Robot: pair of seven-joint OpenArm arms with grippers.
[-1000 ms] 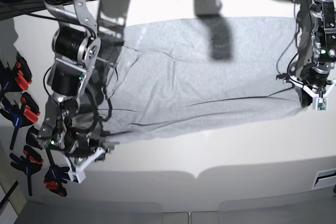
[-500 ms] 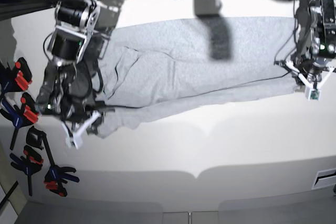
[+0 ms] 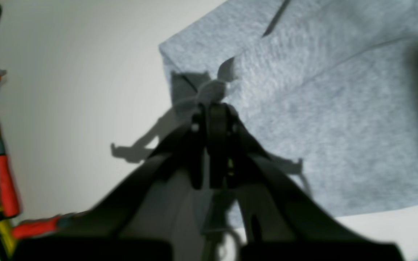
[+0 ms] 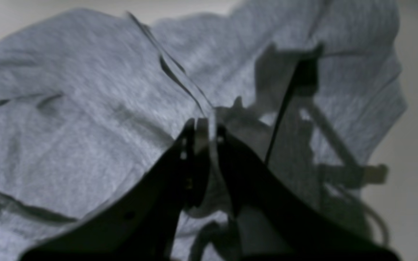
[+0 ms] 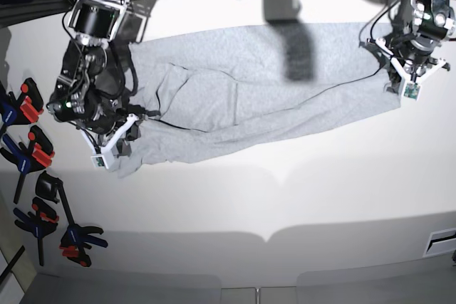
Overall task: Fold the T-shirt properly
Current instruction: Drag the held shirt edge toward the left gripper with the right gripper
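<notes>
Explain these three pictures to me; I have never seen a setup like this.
This is a robot with two arms, working over a white table. The base picture looks down on the whole scene; the other two come from cameras mounted on each wrist, looking along the fingers.

A large light heather-grey cotton T-shirt lies stretched lengthwise across the table. The left gripper, at the right of the base picture, is shut on one end of the shirt. The right gripper is shut on the other end. Black clamps with red and orange handles lie along the table's edge.
</notes>
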